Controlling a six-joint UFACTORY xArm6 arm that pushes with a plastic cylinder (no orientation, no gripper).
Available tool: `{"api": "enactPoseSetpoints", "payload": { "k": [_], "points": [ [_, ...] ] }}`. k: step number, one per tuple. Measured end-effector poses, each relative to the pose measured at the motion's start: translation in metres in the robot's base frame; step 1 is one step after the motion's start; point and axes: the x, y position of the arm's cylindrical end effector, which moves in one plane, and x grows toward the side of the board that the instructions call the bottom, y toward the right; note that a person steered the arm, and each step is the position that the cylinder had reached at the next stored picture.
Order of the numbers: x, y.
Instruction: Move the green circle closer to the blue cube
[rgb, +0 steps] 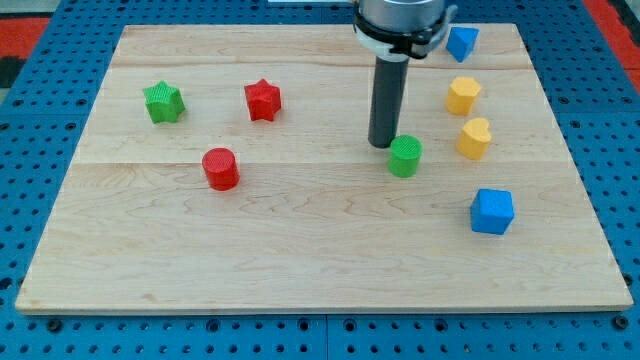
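Note:
The green circle (405, 156) stands on the wooden board (300, 250), right of the middle. The blue cube (492, 211) sits lower and to the view's right of it, about a block's width away. My tip (383, 143) rests on the board just to the upper left of the green circle, touching or nearly touching it. The rod rises straight up to the arm at the view's top.
A red cylinder (220, 168), a red star (262, 100) and a green star (163, 102) lie on the left half. A yellow hexagon-like block (462, 95), a yellow heart (474, 138) and a second blue block (461, 43) stand at the upper right.

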Motion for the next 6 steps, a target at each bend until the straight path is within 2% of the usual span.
{"api": "enactPoseSetpoints", "payload": {
  "k": [1, 3, 5, 6],
  "points": [
    [0.024, 0.009],
    [0.028, -0.009],
    [0.041, 0.009],
    [0.041, 0.036]
  ]
}}
